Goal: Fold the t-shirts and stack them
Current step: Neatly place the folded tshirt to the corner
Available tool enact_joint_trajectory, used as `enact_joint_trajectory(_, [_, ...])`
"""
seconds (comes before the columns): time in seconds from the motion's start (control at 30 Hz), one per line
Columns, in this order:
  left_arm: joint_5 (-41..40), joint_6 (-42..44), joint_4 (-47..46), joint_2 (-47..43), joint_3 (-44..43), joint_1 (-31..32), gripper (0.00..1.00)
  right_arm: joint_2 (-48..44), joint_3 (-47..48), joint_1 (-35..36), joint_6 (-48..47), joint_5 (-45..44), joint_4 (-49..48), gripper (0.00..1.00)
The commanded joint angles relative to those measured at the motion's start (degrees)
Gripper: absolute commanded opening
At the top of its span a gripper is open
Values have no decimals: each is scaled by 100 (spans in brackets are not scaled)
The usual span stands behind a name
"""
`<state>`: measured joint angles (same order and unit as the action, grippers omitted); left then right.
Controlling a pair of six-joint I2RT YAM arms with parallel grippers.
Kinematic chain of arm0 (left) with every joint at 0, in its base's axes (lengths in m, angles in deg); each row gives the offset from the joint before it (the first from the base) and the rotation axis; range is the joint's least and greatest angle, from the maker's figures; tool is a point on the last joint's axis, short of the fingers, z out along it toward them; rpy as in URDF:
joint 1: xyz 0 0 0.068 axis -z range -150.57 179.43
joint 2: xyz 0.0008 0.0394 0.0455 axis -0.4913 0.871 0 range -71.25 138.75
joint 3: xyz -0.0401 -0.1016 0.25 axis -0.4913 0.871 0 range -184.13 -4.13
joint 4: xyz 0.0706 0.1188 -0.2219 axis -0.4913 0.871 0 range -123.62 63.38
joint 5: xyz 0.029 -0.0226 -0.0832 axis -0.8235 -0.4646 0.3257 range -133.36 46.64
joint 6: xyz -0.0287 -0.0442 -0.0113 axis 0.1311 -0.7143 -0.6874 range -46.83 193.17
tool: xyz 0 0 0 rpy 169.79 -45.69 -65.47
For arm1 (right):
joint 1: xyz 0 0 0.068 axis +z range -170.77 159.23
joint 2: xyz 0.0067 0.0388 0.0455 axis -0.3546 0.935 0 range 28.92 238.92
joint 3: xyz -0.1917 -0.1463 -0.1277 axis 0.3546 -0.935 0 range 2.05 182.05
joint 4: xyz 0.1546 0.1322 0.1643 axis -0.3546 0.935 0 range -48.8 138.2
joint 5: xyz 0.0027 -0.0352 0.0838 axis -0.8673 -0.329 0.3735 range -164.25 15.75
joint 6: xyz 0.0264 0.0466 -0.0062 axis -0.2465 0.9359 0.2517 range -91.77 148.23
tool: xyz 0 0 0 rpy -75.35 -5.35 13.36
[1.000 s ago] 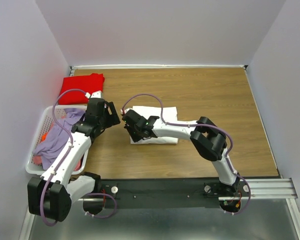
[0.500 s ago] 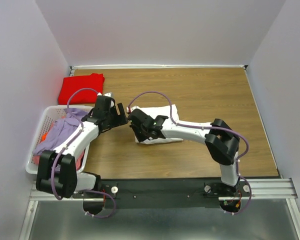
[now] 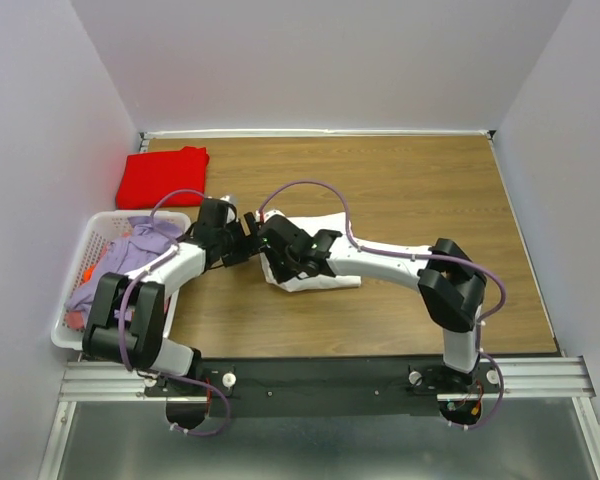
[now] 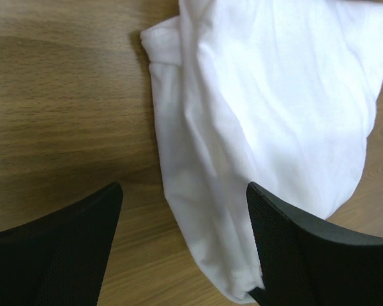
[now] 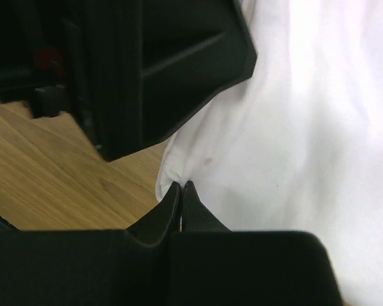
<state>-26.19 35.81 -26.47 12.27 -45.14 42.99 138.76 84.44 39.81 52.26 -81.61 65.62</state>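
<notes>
T-shirts examined: two lie on the table [image 3: 430, 190], well apart and not yet stacked. The red t-shirt [image 3: 163, 176] lies folded flat in the far left corner, just beyond the laundry basket [image 3: 70, 300]. The white t-shirt [image 3: 325, 222] sits near mid-table as a folded but rumpled bundle, its left edge bunched and its outline uneven.

The right gripper [image 5: 182, 188] is clenched, tips pressed together on a small pucker at the white shirt's left edge; we judge it to be pinching the cloth. The left gripper [image 4: 184, 191] is spread wide and grips nothing. It is low over the same edge, one finger over bare wood and the other over the cloth.

Our assessment: the red shirt's folding is done. The white shirt's is largely done, but it needs squaring up. Stacking is outstanding, since one shirt must be carried onto the other. The basket also holds a purple garment [image 3: 115, 270] and some reddish cloth beneath it; we cannot tell whether these are shirts due for folding.
</notes>
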Motion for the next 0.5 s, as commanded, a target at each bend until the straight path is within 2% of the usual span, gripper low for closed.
enact_joint_trajectory(0.0, [-642,-148,-14,-591,-38,-55,86,344,-39,-11,-47,470,-61,1])
enact_joint_trajectory(0.13, [-1197,-43,294,-1101,-56,-126,86,722,14,16,-100,691,-61,4])
enact_joint_trajectory(0.23, [-1505,159,611,-1339,-170,-213,86,925,110,68,-179,691,-61,12])
enact_joint_trajectory(0.27, [-1628,229,672,-1382,-248,-266,86,960,128,86,-206,692,-52,20])
enact_joint_trajectory(0.3, [-1672,291,786,-1400,-275,-292,86,995,180,95,-206,700,-52,36])
enact_joint_trajectory(0.43, [-1664,475,875,-1409,-328,-398,86,1065,418,200,-232,499,176,59])
enact_joint_trajectory(0.47, [-1664,484,875,-1401,-328,-416,86,1074,557,235,-258,385,359,60])
